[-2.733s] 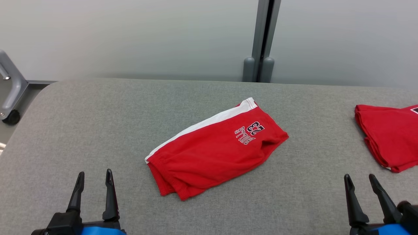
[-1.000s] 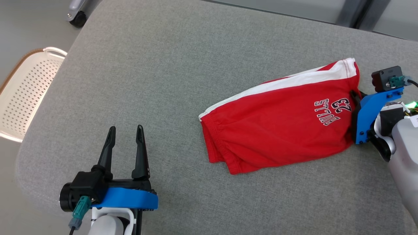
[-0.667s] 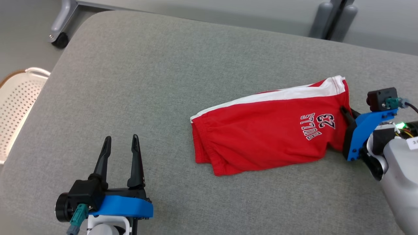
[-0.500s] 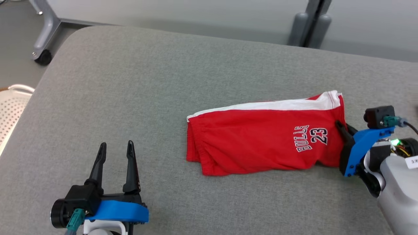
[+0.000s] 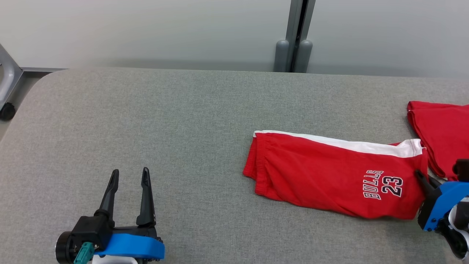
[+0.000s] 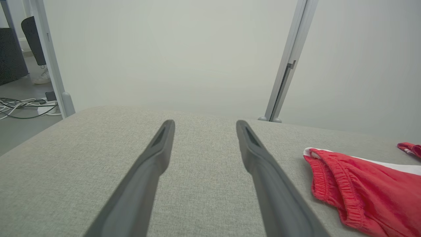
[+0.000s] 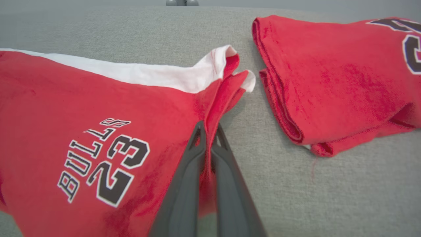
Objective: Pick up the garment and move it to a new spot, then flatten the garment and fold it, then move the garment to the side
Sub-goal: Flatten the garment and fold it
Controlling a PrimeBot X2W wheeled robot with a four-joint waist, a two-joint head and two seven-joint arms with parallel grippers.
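Note:
The garment [image 5: 329, 176] is a folded pair of red shorts with a white side stripe and "BULLS 23" print, lying on the grey padded table [image 5: 165, 121] right of centre. My right gripper [image 7: 208, 130] is shut on the hem edge of the garment [image 7: 98, 108], at its right end; in the head view the right gripper [image 5: 420, 175] sits at the shorts' right edge. My left gripper [image 5: 129, 175] stands open over bare table at the lower left, well apart from the shorts. In the left wrist view the left gripper [image 6: 204, 126] holds nothing, and the waistband of the garment [image 6: 355, 191] lies to its right.
A second folded red garment [image 5: 443, 135] lies at the table's right edge, just beyond the shorts; it is also in the right wrist view as a folded red garment [image 7: 335, 79]. A grey post [image 5: 295, 36] and pale wall stand behind the table. A caster leg [image 5: 5, 99] is at far left.
The head camera has swung back to the right. The right gripper, shut on the hem, has dragged the shorts rightward and turned them, ending next to the other red garment. The left gripper stayed open.

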